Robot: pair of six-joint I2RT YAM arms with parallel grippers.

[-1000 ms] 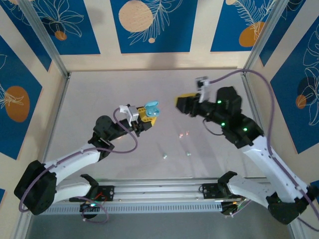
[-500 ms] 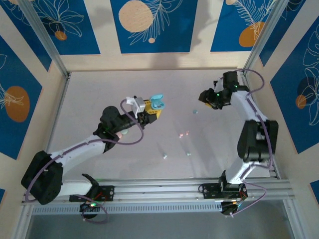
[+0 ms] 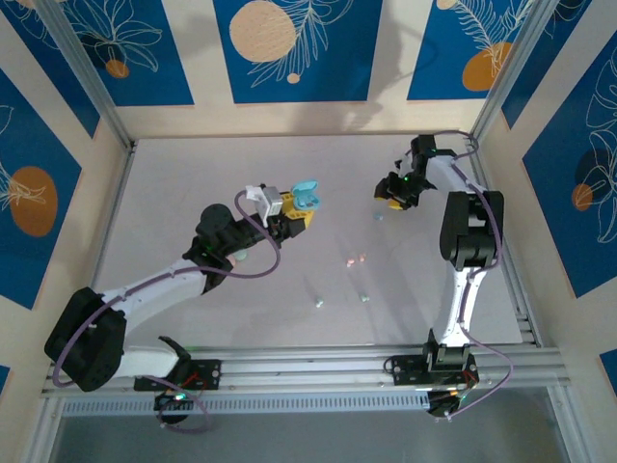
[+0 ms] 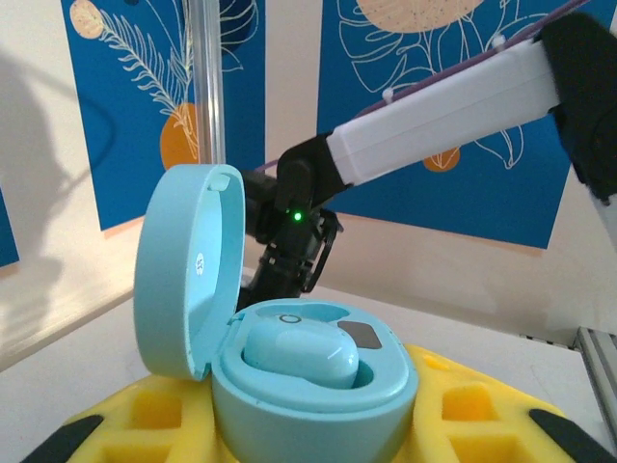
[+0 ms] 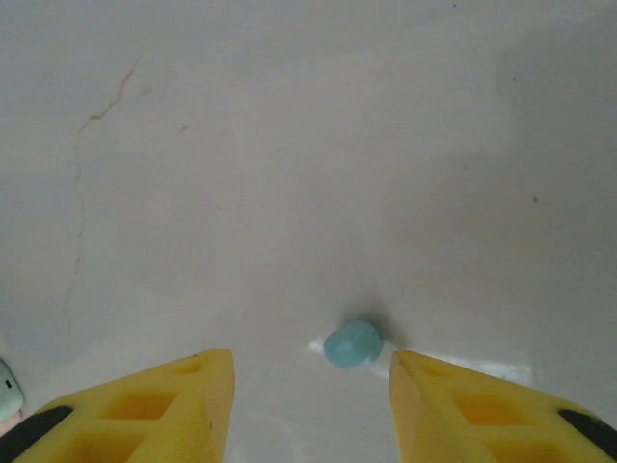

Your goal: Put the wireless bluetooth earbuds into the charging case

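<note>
Pale blue plastic, pebble-shaped: the charging case (image 4: 318, 391) is clamped between the yellow fingers (image 4: 145, 420) of my left end effector (image 3: 292, 214), left of the table's centre. Its lid (image 4: 183, 270) is hinged open and stands upright on the left. A small mark inside the lid and a ring on the seated earbud are too small for me to read as writing. One pale blue seated earbud (image 4: 299, 352) lies in the near well. The deck to its right shows a dark grey patch. Behind the case, the left wrist view shows the right arm (image 4: 434, 106), white with a black joint and a green light.

My right end effector (image 5: 310, 365) is at the far right of the table (image 3: 193, 183). Its yellow fingers are spread apart with nothing between them and point down at the pale grey surface. A loose earbud (image 5: 352, 343), blue-mint, lies on the table just beyond the fingertips. It is nearer the finger on the right of that view and touches neither.

From above, I see more buds on the table between the arms. Two pink earbuds (image 3: 355, 259) lie close together near the middle. One mint earbud (image 3: 318, 303) and a second mint earbud (image 3: 363, 298) lie nearer to me, well apart from the case.
</note>
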